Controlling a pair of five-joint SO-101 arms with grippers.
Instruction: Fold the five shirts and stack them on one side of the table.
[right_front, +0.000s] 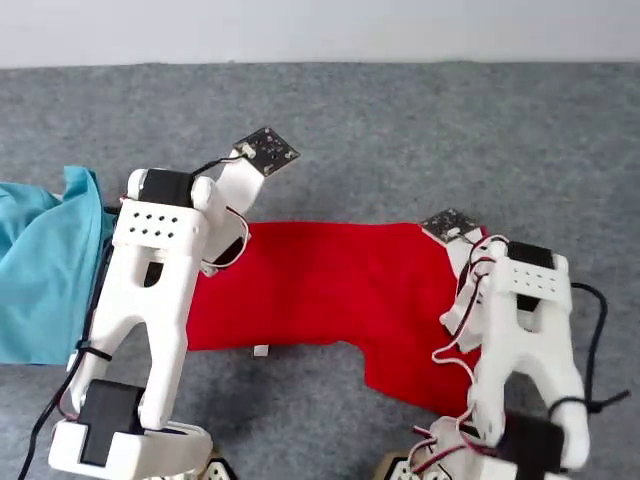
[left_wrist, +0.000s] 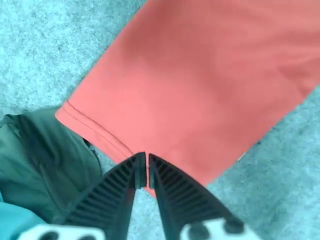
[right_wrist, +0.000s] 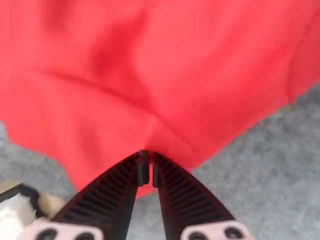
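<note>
On the grey counter (right_front: 400, 130), 3 garments and 2 arms show. At the far left lies 1 teal shirt (right_front: 45, 270), bunched and running off the edge of the high view. Just beside it, in the left wrist view, is 1 dark green cloth (left_wrist: 40, 155), next to the red shirt's hemmed corner.

The left arm (right_front: 160, 270) rises from its base at the near edge and bends down over the red shirt's left end. The left gripper (left_wrist: 143, 172) is closed, its tips held together above that shirt's edge.

The 1 red shirt (right_front: 330, 290) lies spread flat across the middle, between the 2 arms.

The right arm (right_front: 520, 320) leans over the shirt's right end. The right gripper (right_wrist: 146, 167) is clamped on red fabric, which puckers at its tips.
</note>
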